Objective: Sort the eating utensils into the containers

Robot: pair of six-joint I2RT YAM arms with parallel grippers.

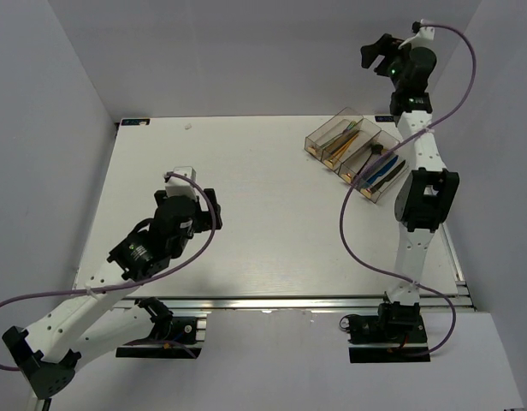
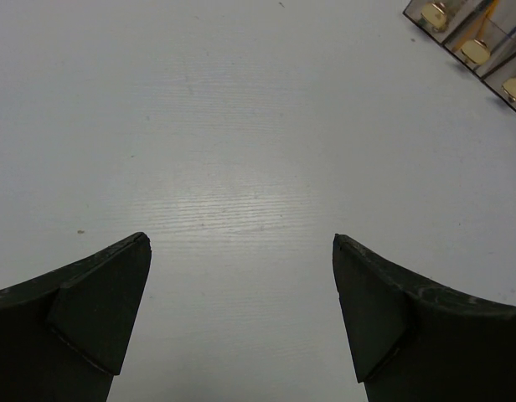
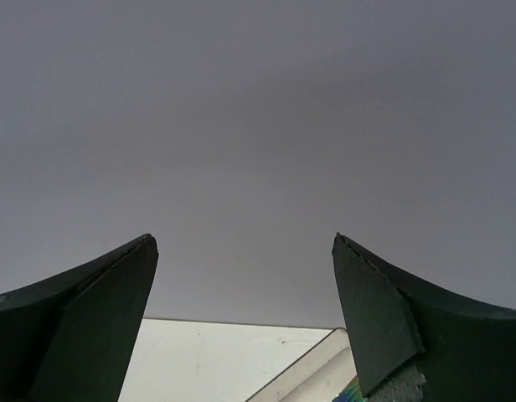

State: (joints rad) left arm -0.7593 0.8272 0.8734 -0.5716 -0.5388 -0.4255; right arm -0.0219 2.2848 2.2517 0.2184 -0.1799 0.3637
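The containers (image 1: 353, 154), four joined clear bins, sit at the far right of the desk (image 1: 246, 231), set diagonally. All utensils (image 1: 366, 163) lie inside: green and orange-yellow pieces in the two left bins, dark and blue pieces in the two right.

Left pincer (image 2: 241, 243): jaws wide apart, holding nothing, over bare desk.

Right pincer (image 3: 245, 239): jaws wide apart, holding nothing, raised and facing the wall.

The table (image 1: 246, 214) is white with faint, fine streaks, and the walls (image 1: 246, 51) around it are pale grey-lilac. At the far right the containers (image 1: 313, 137) are clear smoky plastic. The utensils (image 1: 342, 141) in the left bins are green and orange-yellow, and those in the right bins are dark, teal and blue. The left arm (image 1: 75, 308) and right arm (image 1: 417, 163) are white with black joints and purple cables (image 1: 345, 231) — the right one shows a small green light (image 1: 392, 62) — and the left gripper (image 2: 241, 243) and right gripper (image 3: 245, 243) have matt black fingers.
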